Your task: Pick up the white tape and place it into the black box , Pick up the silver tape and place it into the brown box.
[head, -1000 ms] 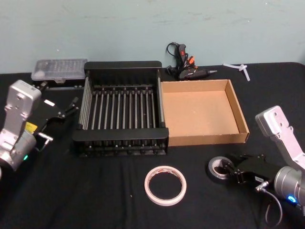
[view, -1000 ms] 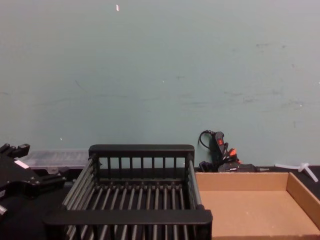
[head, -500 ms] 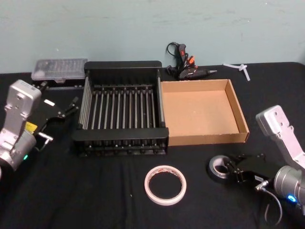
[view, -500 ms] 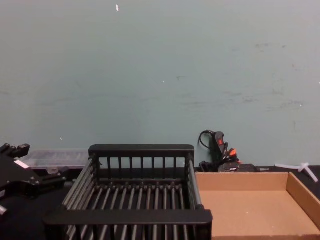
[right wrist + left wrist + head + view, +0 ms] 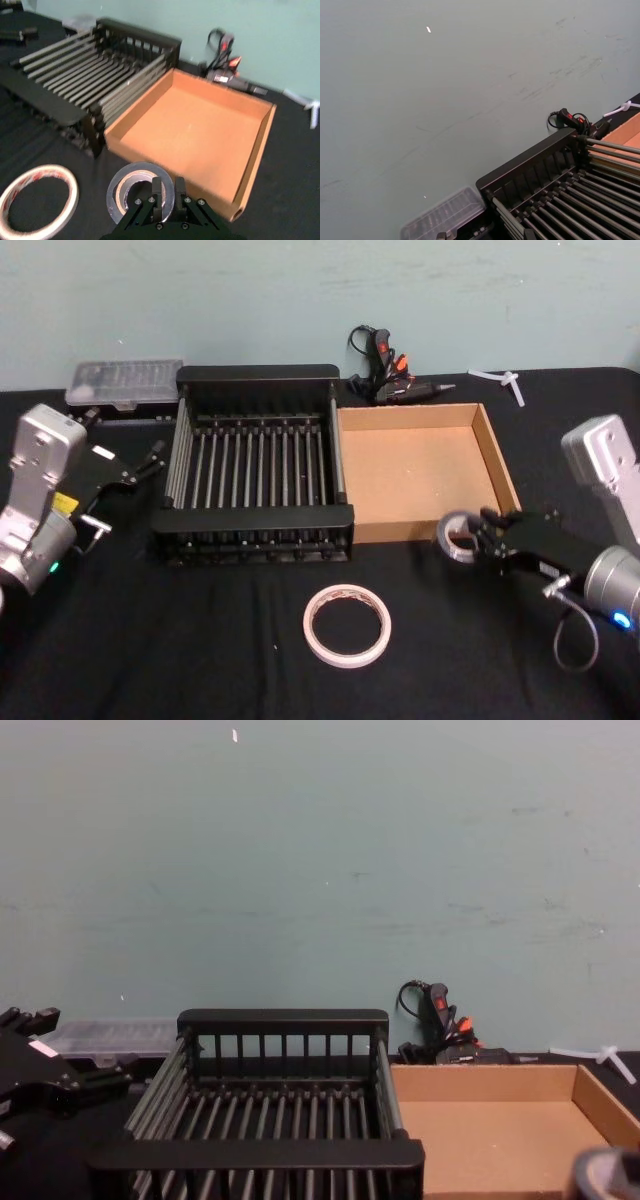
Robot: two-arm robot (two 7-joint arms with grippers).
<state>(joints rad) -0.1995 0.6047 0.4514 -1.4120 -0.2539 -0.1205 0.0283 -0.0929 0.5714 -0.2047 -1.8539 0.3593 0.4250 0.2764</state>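
Even, soft indoor light with faint shadows; the black tablecloth (image 5: pixel 150 640) swallows detail, and the right wrist view's foreground is slightly blurred.

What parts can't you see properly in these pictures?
- Small grey-silver tape roll: chest view, cut off by the bottom edge.
- Large off-white tape ring: right wrist view, cut by the edge.
- Clear plastic case: head view, contents too small to tell.
- Left gripper: head view, fingers too small to read.

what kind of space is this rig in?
Likely a lab or workshop bench: a black-covered table against a scuffed plain teal wall, with a glue gun and a clear parts case at the back edge.
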